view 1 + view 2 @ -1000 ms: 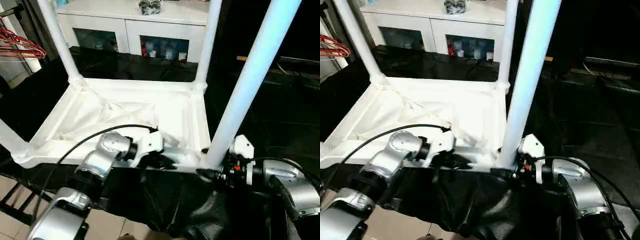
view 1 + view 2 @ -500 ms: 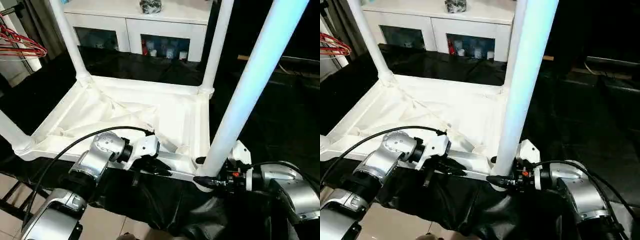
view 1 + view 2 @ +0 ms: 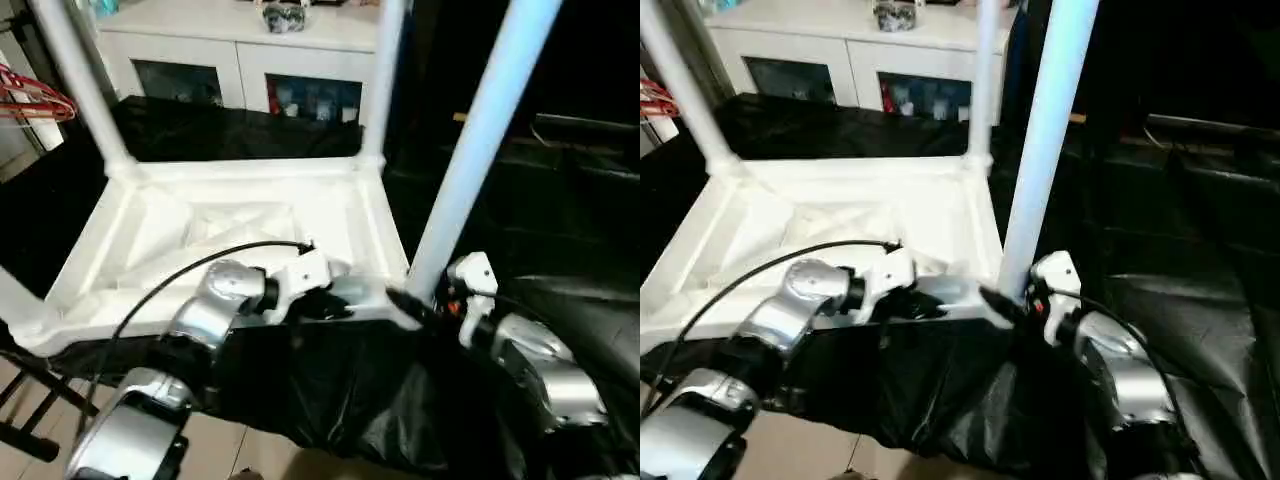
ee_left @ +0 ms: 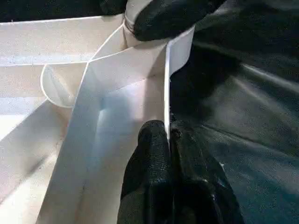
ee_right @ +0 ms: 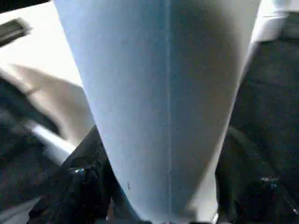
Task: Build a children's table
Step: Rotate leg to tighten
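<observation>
The children's table top [image 3: 250, 215] lies upside down on black cloth, ribbed underside up. White legs stand in its corner sockets: far left [image 3: 75, 80], far right [image 3: 385, 80], near right [image 3: 480, 130] and near left [image 3: 15, 300]. My left gripper [image 3: 322, 305] is shut on the top's thin near rim [image 4: 167, 93], one black finger [image 4: 149, 163] on each side of the wall. My right gripper [image 3: 408, 305] is shut on the base of the near right leg [image 5: 163, 93], its fingers [image 5: 86, 179] flanking the tube. The right gripper's fingertip [image 4: 168, 18] reaches the corner in the left wrist view.
A white cabinet [image 3: 250, 55] with glass doors stands behind the table. Red hangers [image 3: 30, 100] hang at the far left. Black cloth [image 3: 560, 220] covers the surface to the right, and tiled floor [image 3: 30, 410] lies below the near edge.
The view has shifted. The near right corner, with its leg and both grippers, now sits higher in the picture and farther from me. Both grips hold as before.
</observation>
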Robot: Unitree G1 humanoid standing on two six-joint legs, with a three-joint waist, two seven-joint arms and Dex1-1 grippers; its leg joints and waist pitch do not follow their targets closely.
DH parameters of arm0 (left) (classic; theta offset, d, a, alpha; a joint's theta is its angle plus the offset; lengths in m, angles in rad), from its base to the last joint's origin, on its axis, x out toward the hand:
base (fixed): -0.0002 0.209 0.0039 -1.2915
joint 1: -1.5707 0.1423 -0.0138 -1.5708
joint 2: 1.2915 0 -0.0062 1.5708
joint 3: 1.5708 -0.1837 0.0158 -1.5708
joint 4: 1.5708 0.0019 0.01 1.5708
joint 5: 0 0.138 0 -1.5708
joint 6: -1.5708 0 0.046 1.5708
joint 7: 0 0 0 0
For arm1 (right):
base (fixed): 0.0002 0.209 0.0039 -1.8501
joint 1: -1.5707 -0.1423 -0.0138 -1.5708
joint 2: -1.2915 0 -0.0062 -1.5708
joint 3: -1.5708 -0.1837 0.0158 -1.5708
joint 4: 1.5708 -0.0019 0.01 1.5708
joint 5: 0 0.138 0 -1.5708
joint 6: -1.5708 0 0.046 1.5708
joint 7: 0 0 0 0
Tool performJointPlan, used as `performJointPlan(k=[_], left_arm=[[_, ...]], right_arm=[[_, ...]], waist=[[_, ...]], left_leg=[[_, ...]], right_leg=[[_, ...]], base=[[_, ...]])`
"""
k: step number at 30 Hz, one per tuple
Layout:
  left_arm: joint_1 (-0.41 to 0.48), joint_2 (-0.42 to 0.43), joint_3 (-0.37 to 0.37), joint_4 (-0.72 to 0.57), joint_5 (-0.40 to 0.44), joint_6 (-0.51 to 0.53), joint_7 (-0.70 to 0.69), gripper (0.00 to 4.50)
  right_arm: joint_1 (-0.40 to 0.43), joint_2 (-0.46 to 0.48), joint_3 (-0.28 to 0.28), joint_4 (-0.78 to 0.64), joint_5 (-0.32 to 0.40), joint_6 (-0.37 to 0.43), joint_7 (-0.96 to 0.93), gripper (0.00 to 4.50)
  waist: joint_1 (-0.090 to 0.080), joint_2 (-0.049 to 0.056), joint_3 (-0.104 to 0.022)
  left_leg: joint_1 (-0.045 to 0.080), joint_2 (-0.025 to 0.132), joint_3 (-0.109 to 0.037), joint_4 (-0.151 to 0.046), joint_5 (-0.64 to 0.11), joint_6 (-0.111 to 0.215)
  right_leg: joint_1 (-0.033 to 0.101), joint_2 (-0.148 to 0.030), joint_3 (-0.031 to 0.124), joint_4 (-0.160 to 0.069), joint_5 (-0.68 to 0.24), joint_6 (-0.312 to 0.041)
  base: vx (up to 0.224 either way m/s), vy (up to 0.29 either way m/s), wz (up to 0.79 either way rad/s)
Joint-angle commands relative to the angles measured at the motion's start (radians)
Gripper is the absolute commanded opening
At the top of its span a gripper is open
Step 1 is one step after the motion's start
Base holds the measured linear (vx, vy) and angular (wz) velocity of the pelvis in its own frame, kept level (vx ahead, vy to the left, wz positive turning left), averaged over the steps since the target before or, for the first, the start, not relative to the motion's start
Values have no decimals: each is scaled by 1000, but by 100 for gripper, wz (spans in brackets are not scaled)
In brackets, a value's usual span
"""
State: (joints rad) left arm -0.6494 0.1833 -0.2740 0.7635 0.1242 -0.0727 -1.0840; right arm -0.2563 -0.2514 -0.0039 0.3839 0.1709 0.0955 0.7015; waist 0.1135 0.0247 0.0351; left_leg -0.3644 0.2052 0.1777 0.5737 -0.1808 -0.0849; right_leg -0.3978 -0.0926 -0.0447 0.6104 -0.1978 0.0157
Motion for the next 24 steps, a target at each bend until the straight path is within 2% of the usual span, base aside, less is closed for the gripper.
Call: performJointPlan(k=[1,2,3,4,5,7,8,9,11,16,17,18,22,23,24], left_arm=[[-41,-93,-17,-13,-7,-7,92,0],[-45,-110,-23,-8,4,-4,116,0],[-48,-135,-34,-7,26,1,161,0],[-49,-142,-41,-7,36,1,174,0],[-48,-147,-48,-8,45,-1,182,0],[-46,-152,-51,-12,51,0,192,0],[-40,-158,-56,-23,54,5,199,0],[-36,-159,-57,-28,53,7,199,0],[-18,-156,-58,-50,46,7,180,0],[-3,-146,-56,-65,35,-8,152,0],[9,-131,-57,-78,28,-16,126,0],[11,-128,-57,-81,26,-16,121,0],[19,-101,-58,-93,14,-30,78,0],[21,-87,-56,-99,6,-30,55,0],[21,-87,-56,-99,6,-30,55,0]], right_arm=[[-12,80,86,51,-59,6,-66,254],[-27,105,75,82,-79,11,-135,254],[-50,140,59,126,-97,15,-223,254],[-57,152,57,138,-102,9,-245,254],[-61,160,58,145,-108,0,-258,254],[-62,166,57,150,-105,-10,-258,254],[-65,172,62,155,-108,-24,-260,289],[-66,174,64,156,-106,-25,-257,289],[-59,173,64,136,-94,-16,-236,326],[-48,146,76,112,-109,-32,-210,356],[-24,99,89,73,-104,-45,-151,356],[-19,90,90,64,-101,-46,-138,356],[43,-15,79,-42,-40,-60,26,356],[74,-76,60,-94,-6,-57,109,356],[74,-76,60,-94,-6,-57,109,356]], waist=[[2,-14,-47],[0,-8,-47],[-4,-8,-46],[-5,-9,-48],[-3,-4,-49],[-3,-7,-49],[-1,-2,-51],[-2,-3,-50],[-2,-2,-50],[-2,-3,-51],[-1,-3,-51],[0,-4,-52],[10,-6,-54],[20,-6,-54],[25,-7,-55]], left_leg=[[3,17,-6,-75,-252,13],[2,18,-7,-76,-246,10],[2,16,-6,-77,-255,4],[4,16,-7,-76,-254,-1],[6,17,-6,-74,-255,3],[3,15,-6,-73,-255,13],[2,16,-6,-73,-248,19],[1,16,-5,-73,-247,21],[1,16,-5,-73,-253,25],[2,17,-5,-73,-255,26],[0,18,-6,-73,-242,29],[1,18,-6,-71,-239,34],[0,18,0,-61,-201,78],[-2,19,-1,-60,-185,93],[-1,19,-1,-59,-186,97]], right_leg=[[41,-48,30,-89,-270,-178],[40,-48,29,-88,-263,-179],[39,-47,28,-91,-279,-174],[38,-48,28,-90,-279,-173],[36,-47,30,-91,-263,-175],[40,-45,29,-89,-235,-176],[41,-46,29,-87,-220,-178],[40,-45,30,-88,-212,-179],[42,-44,29,-86,-201,-186],[43,-43,29,-85,-185,-188],[45,-43,29,-83,-161,-191],[46,-42,29,-82,-146,-194],[48,-42,31,-76,-67,-212],[50,-44,30,-74,-59,-213],[51,-43,30,-75,-63,-211]], base=[[0,0,0],[0,0,0],[0,0,0],[0,0,0],[0,0,0],[0,0,0],[0,0,0],[0,0,0],[0,0,0],[0,0,0],[0,0,0],[0,0,0],[0,0,0],[0,0,0],[0,0,0]])
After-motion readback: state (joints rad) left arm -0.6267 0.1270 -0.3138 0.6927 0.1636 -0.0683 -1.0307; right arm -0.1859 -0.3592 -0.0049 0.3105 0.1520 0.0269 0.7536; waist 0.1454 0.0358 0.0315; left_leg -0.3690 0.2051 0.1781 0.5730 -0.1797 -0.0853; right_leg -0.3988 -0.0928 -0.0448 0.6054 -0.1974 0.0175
